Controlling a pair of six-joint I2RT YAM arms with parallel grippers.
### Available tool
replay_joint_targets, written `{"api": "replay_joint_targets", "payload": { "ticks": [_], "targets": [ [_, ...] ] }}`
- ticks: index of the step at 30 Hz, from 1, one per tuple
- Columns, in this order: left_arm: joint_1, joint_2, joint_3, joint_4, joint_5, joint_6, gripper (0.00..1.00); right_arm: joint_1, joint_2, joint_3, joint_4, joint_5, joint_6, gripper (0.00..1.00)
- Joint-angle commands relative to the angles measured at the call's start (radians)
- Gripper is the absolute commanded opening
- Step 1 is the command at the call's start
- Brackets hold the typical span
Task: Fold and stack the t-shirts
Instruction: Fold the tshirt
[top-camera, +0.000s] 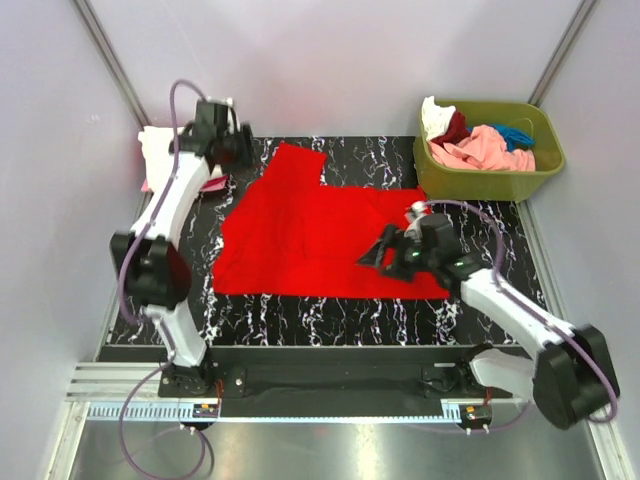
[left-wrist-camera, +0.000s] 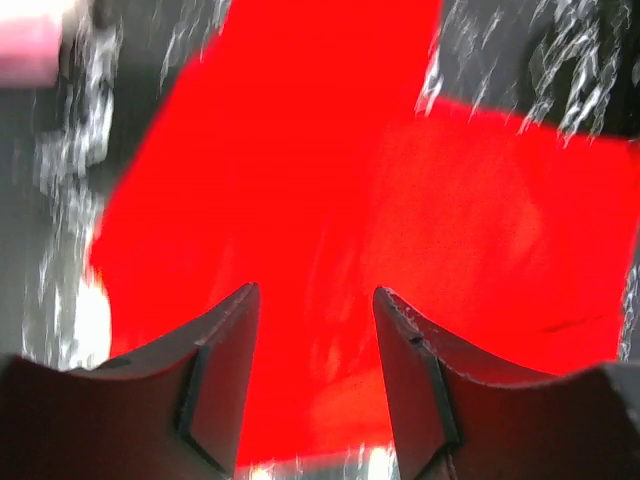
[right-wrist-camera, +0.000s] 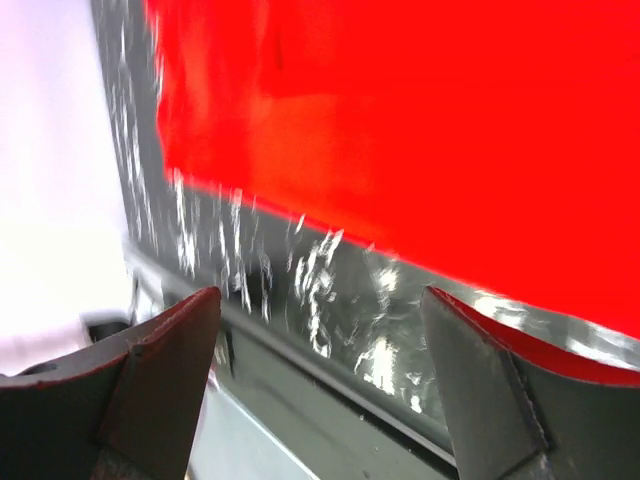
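Red cotton fills the middle of the overhead view: the red t-shirt (top-camera: 310, 235) lies spread flat on the black marbled mat (top-camera: 300, 320), with one sleeve jutting toward the upper left of the frame. Its right part looks doubled over, though the layers are hard to separate.

The left gripper (top-camera: 235, 145) hangs at the upper left, just beside that sleeve. In its own wrist view its fingers stand apart with nothing between them, and only red cloth shows below. The right gripper (top-camera: 378, 255) sits low over the right half of the shirt. Its wrist view also shows the fingers spread wide and empty, looking across the shirt's edge and a strip of bare mat.

More t-shirts (top-camera: 480, 145), in cream, dark red, pink and teal, are heaped in the green bin (top-camera: 490, 185) at the upper right. A pale pile (top-camera: 155, 150) of white and pink cloth rests at the far upper left, beside the left arm.

The shirt should handle as light, limp and slightly clingy. It will sag from any single pinch and drag along the mat rather than slide cleanly. I would take it at two points along one edge, at the corners or hem, pinching shallowly so that only the intended layers lift. The fold can then be carried over in one even sweep, because an uneven grip would likely leave it bunched.
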Motion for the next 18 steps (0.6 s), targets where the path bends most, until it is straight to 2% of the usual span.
{"api": "replay_joint_targets", "payload": {
  "ticks": [1,3,4,6,9,11,14,15,16,17,18],
  "targets": [
    [0.025,0.261,0.327,0.006,0.085,0.105,0.54,0.132,0.092,-0.14,0.413,-0.095,0.071,0.88],
    [0.039,0.382,0.535,0.025,0.159,0.102,0.56,0.181,0.154,-0.189,0.515,-0.077,0.09,0.89],
    [0.056,0.491,0.598,0.034,0.18,0.084,0.57,0.207,0.176,-0.221,0.585,-0.071,0.088,0.89],
    [0.077,0.581,0.693,0.115,0.246,0.047,0.6,0.207,0.208,-0.206,0.586,-0.084,0.062,0.89],
    [0.123,0.689,0.693,0.271,0.347,-0.088,0.59,0.213,0.228,-0.194,0.589,-0.08,0.056,0.9],
    [0.132,0.712,0.693,0.281,0.385,-0.137,0.54,0.213,0.239,-0.186,0.594,-0.089,0.051,0.9],
    [0.108,0.565,0.507,0.311,0.366,-0.119,0.53,0.213,0.222,-0.191,0.581,-0.066,0.054,0.9],
    [0.1,0.508,0.372,0.307,0.318,-0.105,0.54,0.213,0.192,-0.18,0.555,-0.052,0.054,0.91],
    [0.096,0.391,0.306,0.295,0.294,-0.085,0.55,0.213,0.174,-0.166,0.466,-0.037,0.047,0.92],
    [0.096,0.326,0.172,0.261,0.24,-0.078,0.55,0.213,0.119,-0.151,0.399,0.026,0.041,0.93],
    [0.097,0.265,0.108,0.237,0.213,-0.071,0.57,0.213,0.089,-0.105,0.309,0.088,0.034,0.94]
  ]
}}
